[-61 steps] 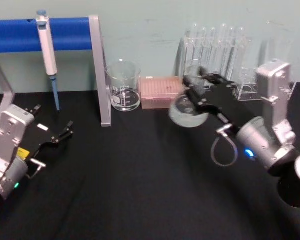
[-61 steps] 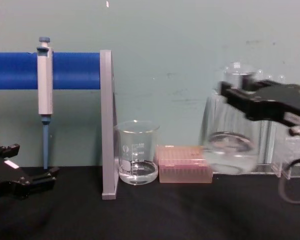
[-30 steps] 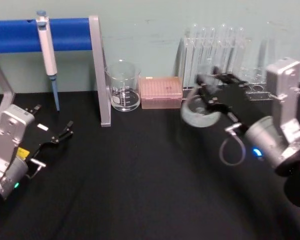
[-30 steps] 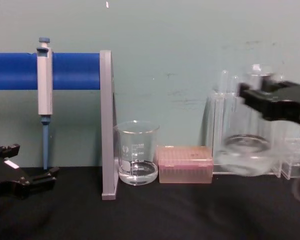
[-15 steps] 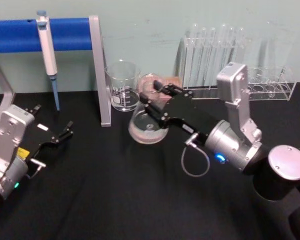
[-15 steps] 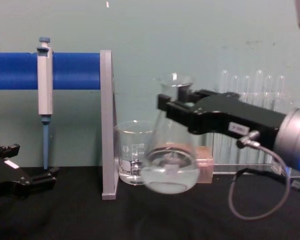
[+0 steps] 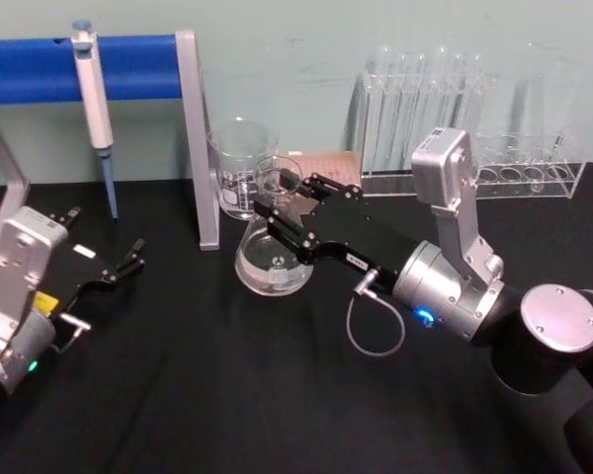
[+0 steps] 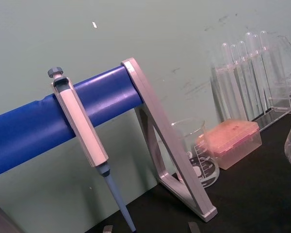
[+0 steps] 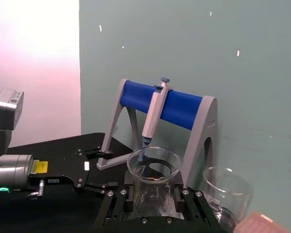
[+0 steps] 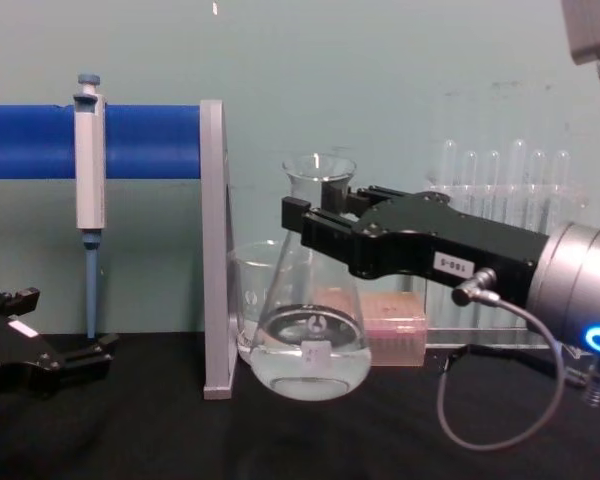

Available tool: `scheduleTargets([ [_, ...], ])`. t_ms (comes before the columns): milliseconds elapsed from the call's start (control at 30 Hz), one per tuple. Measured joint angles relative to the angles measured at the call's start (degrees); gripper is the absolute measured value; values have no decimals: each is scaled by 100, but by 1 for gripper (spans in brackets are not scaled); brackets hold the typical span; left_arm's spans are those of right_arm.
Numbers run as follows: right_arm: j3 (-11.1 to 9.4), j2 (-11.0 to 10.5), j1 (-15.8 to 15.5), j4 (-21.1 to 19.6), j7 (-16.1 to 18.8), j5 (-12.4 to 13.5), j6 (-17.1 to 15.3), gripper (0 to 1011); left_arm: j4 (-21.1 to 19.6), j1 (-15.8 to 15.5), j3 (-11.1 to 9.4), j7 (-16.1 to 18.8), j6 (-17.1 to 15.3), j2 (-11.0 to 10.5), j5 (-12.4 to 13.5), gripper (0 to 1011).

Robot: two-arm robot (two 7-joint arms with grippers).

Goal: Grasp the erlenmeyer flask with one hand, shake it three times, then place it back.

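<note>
The erlenmeyer flask (image 7: 272, 259), clear glass with a little clear liquid and a small white mark near its base, hangs tilted just in front of the beaker. My right gripper (image 7: 281, 209) is shut on its neck, reaching in from the right. From the side, the flask (image 10: 310, 352) leans with its base low over the black table while the right gripper (image 10: 312, 225) clamps below the rim. The right wrist view has the flask (image 9: 153, 191) between the black fingers (image 9: 120, 200). My left gripper (image 7: 130, 259) hangs open above the table at the far left.
A glass beaker (image 7: 239, 166) and a pink tip box (image 10: 402, 325) stand right behind the flask. A rack of test tubes (image 7: 445, 94) lines the back right. A pipette (image 7: 92, 94) hangs on the blue-barred stand (image 7: 198, 138) at the back left.
The right gripper has swung the flask from in front of the test tubes leftward and lower, to in front of the beaker. The left arm has not moved.
</note>
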State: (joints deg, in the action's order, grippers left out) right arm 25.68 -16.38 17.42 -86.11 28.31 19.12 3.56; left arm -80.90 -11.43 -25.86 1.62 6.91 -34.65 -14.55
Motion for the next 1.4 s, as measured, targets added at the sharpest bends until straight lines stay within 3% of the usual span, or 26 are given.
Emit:
scheduleTargets([
  [167, -24, -52, -16, -12, -146, 10, 21, 449, 0, 0, 0, 0, 0, 0, 0, 1001],
  [400, -277, -146, -143, -74, -536, -62, 40, 449, 0, 0, 0, 0, 0, 0, 0, 1001],
  [767, -1146, -318, -615, -306, -1418, -295, -102, 449, 0, 0, 0, 0, 0, 0, 0, 1001],
  [1000, -1453, -314, -830, -420, -1634, -400, -177, 449, 0, 0, 0, 0, 0, 0, 0, 1001],
  [1233, -1491, -215, -820, -389, -1519, -453, -193, 449, 0, 0, 0, 0, 0, 0, 0, 1001],
  [1400, -1408, -141, -709, -279, -1288, -456, -192, 449, 0, 0, 0, 0, 0, 0, 0, 1001],
])
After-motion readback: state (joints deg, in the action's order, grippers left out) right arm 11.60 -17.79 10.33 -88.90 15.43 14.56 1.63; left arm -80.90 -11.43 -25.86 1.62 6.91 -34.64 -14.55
